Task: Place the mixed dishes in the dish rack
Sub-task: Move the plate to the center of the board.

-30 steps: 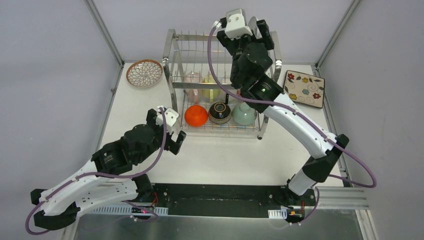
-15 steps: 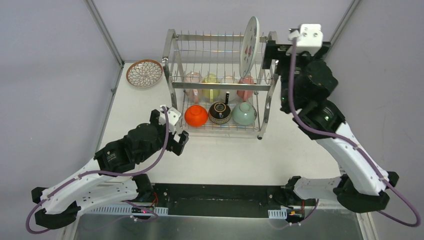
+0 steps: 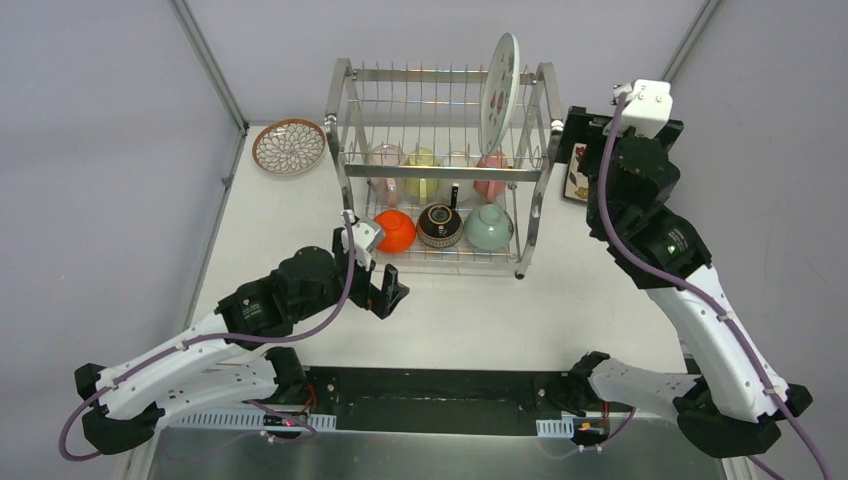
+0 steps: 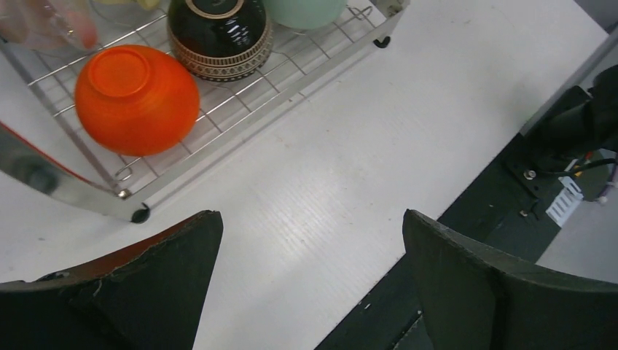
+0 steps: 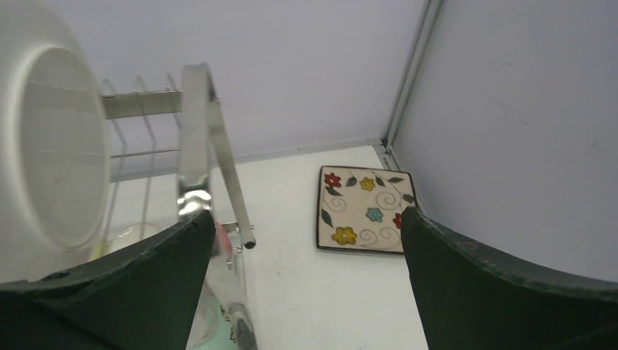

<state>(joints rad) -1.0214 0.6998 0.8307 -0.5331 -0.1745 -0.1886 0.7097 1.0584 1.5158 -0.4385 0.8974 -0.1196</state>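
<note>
The steel dish rack point(image 3: 352, 150) holds a white strawberry plate point(image 3: 500, 80) upright in its upper slots. Pastel cups point(image 3: 422, 162) sit on the lower level. Orange point(image 3: 393, 230), brown point(image 3: 440, 226) and mint point(image 3: 488, 227) bowls sit upside down on the lower level. My right gripper point(image 3: 572, 150) is open and empty beside the rack's right post, above the square floral plate point(image 5: 364, 209). My left gripper point(image 3: 378, 282) is open and empty over the table in front of the orange bowl point(image 4: 137, 98). The petal-pattern plate point(image 3: 289, 146) lies at the far left.
The rack's right post point(image 5: 195, 138) and the white plate point(image 5: 55, 168) stand close on the left in the right wrist view. A frame upright and grey walls close in the back right corner. The table's dark front edge point(image 4: 503, 182) lies on the right in the left wrist view.
My right gripper has let go of the white plate in the upper slots and swung right, past the rack's right post. My left gripper has moved right, toward the rack's front.
</note>
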